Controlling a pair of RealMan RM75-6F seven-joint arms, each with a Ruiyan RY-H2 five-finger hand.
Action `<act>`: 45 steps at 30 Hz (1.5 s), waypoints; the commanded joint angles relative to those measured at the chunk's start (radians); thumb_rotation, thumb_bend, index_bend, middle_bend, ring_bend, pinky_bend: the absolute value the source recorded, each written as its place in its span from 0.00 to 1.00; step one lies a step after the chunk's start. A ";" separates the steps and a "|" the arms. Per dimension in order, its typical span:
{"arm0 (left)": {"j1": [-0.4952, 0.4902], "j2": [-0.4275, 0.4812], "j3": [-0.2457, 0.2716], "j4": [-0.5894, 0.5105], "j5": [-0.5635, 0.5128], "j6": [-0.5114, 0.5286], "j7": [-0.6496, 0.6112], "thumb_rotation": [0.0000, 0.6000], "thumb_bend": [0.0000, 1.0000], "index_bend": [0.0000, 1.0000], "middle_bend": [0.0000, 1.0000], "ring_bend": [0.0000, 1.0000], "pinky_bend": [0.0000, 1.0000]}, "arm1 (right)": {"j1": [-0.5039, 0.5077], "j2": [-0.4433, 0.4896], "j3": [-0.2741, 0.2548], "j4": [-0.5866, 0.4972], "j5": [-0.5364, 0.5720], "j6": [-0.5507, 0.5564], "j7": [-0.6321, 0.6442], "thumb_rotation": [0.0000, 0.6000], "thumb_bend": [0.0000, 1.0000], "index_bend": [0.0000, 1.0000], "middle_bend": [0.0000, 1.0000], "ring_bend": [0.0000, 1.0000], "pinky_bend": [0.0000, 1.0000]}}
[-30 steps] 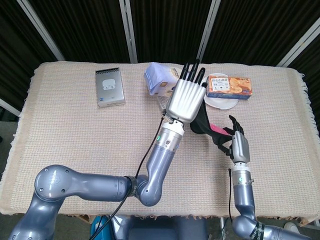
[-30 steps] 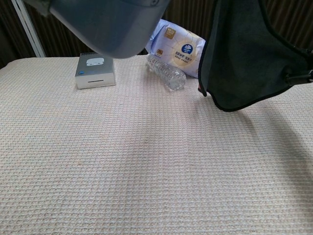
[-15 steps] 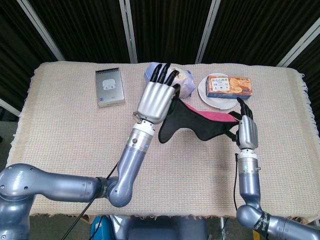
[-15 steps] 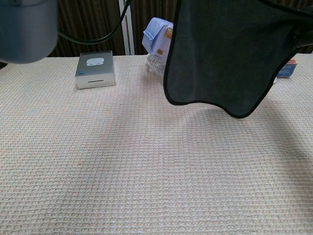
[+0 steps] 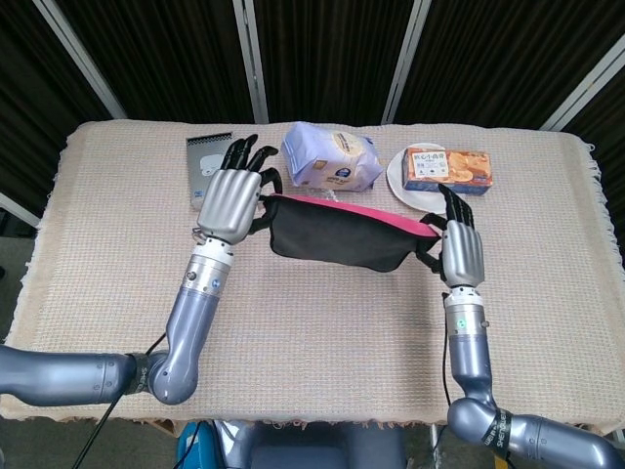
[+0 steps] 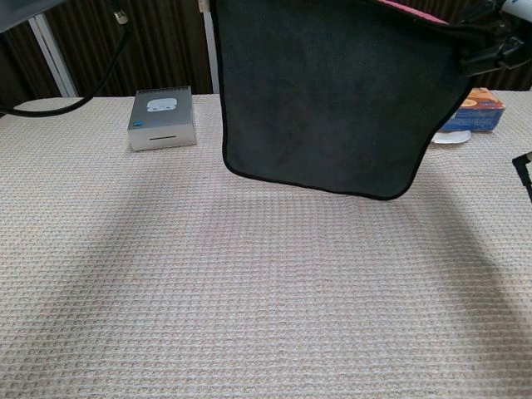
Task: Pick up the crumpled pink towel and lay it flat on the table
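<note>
2 hands, left [image 5: 230, 201] and right [image 5: 461, 252], pinch the dark, pink-edged towel [image 5: 337, 234] taut above the woven table [image 5: 107, 244].

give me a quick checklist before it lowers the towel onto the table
1. Left hand holds one end of the towel: ok.
2. Right hand holds the other end: ok.
3. Towel spread open between the hands, not bunched: ok; it hangs as one sheet in the chest view.
4. Towel clear of the table: ok, its bottom edge hangs above the cloth.
5. Landing area in front free of objects: ok; grey box, tissue pack and biscuit box sit toward the back.
6. Both grips secure: ok.
</note>
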 commanded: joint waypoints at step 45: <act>0.085 -0.230 0.020 0.322 0.258 -0.083 -0.429 1.00 0.68 0.61 0.19 0.00 0.02 | 0.079 -0.031 0.004 0.135 -0.005 -0.008 0.069 1.00 0.70 0.63 0.09 0.00 0.00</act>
